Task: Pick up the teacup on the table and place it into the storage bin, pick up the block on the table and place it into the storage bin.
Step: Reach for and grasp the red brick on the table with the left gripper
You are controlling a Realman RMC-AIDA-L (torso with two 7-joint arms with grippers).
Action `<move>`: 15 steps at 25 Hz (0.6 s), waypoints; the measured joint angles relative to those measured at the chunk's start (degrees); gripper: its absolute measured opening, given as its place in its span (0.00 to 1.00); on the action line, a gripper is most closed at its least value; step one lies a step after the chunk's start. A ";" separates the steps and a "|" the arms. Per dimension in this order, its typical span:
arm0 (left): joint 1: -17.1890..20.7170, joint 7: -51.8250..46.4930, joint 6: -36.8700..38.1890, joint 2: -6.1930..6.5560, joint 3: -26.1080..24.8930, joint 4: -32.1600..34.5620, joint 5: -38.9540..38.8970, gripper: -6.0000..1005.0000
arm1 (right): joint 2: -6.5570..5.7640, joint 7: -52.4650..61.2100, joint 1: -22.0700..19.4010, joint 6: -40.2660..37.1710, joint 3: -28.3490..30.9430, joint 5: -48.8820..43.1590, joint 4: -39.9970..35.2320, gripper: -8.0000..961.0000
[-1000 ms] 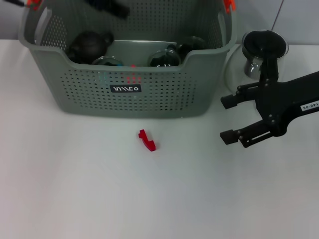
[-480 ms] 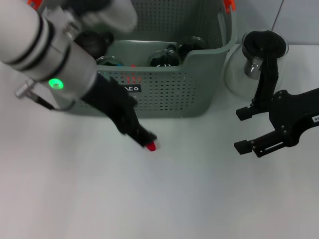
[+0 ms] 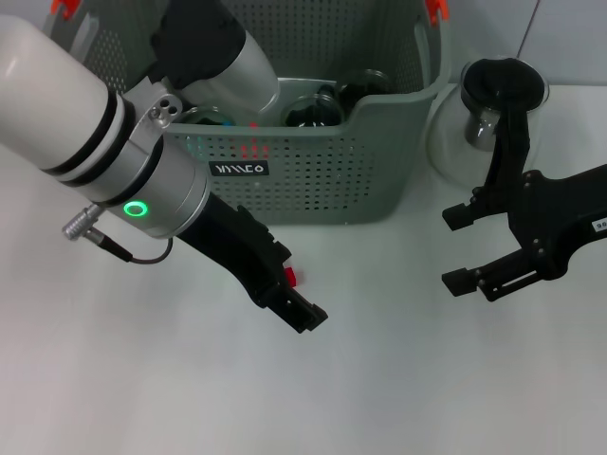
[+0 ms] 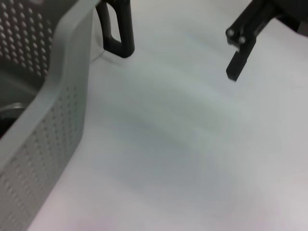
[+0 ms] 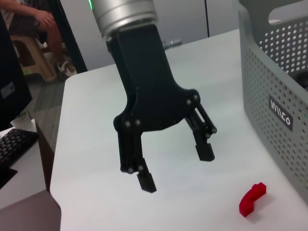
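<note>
Left tool (image 5: 175, 166) released, hovering just beside red block (image 5: 251, 198), mid-bench in front of bin (image 3: 313, 161). Right tool (image 3: 465, 248) released, idle near bench's right edge, by glass pot (image 3: 484, 114).

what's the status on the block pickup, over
Left gripper open, above table short of red block. Right gripper open, idle beside storage bin. Block on table, path unobstructed.

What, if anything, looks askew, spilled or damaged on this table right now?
Nothing stands out. The red block lies intact on the white table in front of the storage bin, which stands upright. The left pincer hangs open beside the block, not touching it. The right pincer is open, off to the right near a glass pitcher.
</note>
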 joint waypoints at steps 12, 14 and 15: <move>-0.12 1.30 -0.12 0.09 0.02 -1.99 -0.35 0.95 | 0.24 -0.28 0.17 -0.28 0.45 -0.02 0.34 0.96; -0.12 1.35 -0.08 0.09 0.02 -2.01 -0.34 0.95 | 0.28 -0.20 0.18 -0.28 0.49 -0.02 0.35 0.96; -0.12 1.35 -0.04 0.08 0.05 -2.02 -0.35 0.95 | 0.28 -0.12 0.18 -0.28 0.55 -0.02 0.36 0.96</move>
